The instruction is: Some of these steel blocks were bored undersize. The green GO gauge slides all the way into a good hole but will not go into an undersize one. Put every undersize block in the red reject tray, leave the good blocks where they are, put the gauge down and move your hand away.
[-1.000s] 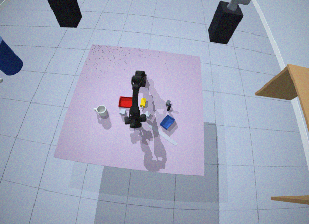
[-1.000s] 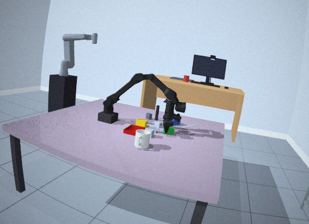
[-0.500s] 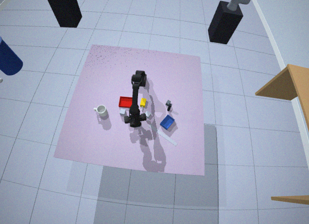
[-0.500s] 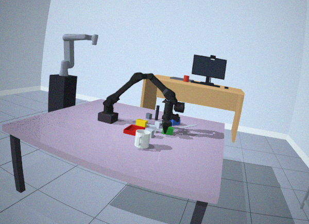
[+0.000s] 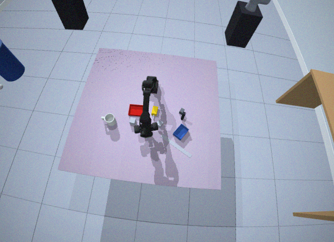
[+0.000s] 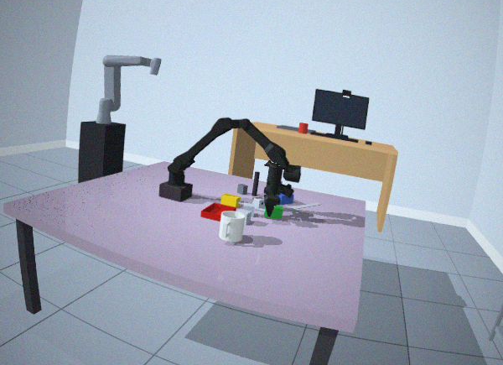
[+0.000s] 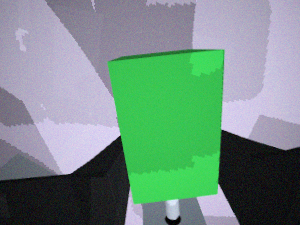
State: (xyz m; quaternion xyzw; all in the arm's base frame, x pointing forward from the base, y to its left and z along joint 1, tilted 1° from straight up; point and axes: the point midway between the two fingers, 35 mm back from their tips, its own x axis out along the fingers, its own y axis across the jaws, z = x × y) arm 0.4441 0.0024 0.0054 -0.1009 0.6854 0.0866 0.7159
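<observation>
green gauge (image 6: pixel 273 212) (image 7: pixel 169 127): matt, smooth, plastic-look
mug (image 5: pixel 110 119) (image 6: pixel 231 226): ceramic-look, smooth
desk (image 5: pixel 324 86) (image 6: pixel 318 148): wood-look
counter (image 5: pixel 195 86) (image 6: pixel 268 264): matt, smooth
pin (image 7: pixel 172 210): pale, smooth

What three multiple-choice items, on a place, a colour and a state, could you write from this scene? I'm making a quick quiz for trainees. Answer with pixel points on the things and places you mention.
1. Where is the white mug (image 5: pixel 110 119) (image 6: pixel 231 226)?
A. In the red tray
B. On the pink tabletop (image 5: pixel 189 86) (image 6: pixel 168 235)
C. On the wooden desk

2. What colour is the gauge's handle block (image 6: pixel 275 212) (image 7: pixel 169 125)?
A. Green
B. Yellow
C. Blue

3. How is the gripper (image 6: pixel 272 210) (image 7: pixel 164 132)?
A. Open and empty
B. Shut on nothing
C. Shut on the gauge

1 B: the mug stands there in the exterior view.
2 A: the wrist view shows green.
3 C: the green block sits between its fingers.
</observation>
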